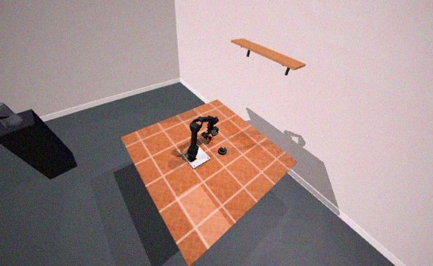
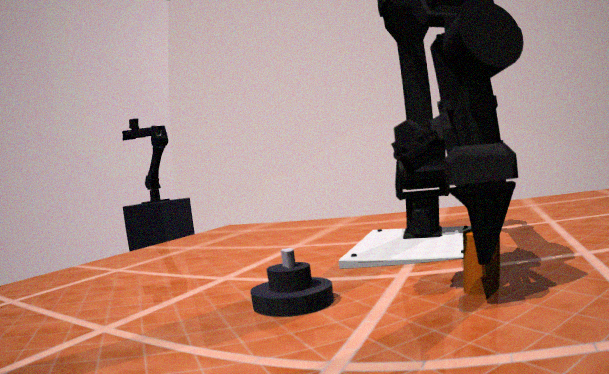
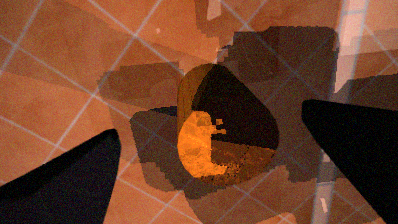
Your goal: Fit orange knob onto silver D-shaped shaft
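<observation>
The orange knob [image 1: 210,138] [image 2: 472,265] [image 3: 195,150] stands upright on the tiled table. My gripper [image 2: 486,287] [image 3: 211,123] is open and points down around the knob, with one finger on each side. In the wrist view there is a gap between each fingertip and the knob. In the exterior view the near finger covers part of the knob. The dark round pedestal [image 1: 222,152] [image 2: 292,300] stands apart from them, to the left in the exterior view. Its silver shaft [image 2: 288,258] points up, bare. Its flat side cannot be made out. The knob's hole is hidden underneath.
The white base plate [image 1: 202,158] [image 2: 382,250] of the arm lies behind the pedestal and the knob in the exterior view. The tiled table [image 1: 229,178] carries all of these. A wooden shelf [image 1: 268,53] is on the wall, and a dark box [image 1: 33,146] [image 2: 159,223] stands away from the table.
</observation>
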You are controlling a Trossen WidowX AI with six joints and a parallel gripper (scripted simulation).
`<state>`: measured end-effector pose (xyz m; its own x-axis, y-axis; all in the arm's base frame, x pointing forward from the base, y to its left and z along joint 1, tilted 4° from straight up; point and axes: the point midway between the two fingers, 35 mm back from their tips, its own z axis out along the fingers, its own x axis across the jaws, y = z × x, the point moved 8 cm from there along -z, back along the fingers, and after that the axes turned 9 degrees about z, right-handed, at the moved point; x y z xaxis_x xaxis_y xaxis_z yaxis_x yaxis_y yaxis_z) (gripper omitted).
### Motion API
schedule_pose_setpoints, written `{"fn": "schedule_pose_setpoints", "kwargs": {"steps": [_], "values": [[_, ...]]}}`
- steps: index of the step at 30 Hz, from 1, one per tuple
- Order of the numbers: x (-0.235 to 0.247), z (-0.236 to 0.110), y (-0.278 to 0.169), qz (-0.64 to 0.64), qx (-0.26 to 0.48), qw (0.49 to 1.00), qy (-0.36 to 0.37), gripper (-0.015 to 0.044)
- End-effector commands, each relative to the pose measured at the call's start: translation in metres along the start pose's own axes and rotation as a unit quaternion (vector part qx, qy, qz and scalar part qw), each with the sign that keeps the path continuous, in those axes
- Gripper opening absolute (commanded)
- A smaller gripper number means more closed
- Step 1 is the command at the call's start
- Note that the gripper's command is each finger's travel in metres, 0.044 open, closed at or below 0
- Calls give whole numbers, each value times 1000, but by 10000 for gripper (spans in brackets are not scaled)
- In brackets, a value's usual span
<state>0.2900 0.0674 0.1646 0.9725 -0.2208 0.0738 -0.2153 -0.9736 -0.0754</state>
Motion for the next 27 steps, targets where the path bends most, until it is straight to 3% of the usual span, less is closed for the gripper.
{"fn": "schedule_pose_setpoints", "kwargs": {"steps": [1,16,26,27], "values": [[-1,9,0,2,-1,1000,-5,440],[-3,30,1,2,-1,1000,-5,440],[-3,30,1,2,-1,1000,-5,177],[-3,30,1,2,-1,1000,-5,171]]}}
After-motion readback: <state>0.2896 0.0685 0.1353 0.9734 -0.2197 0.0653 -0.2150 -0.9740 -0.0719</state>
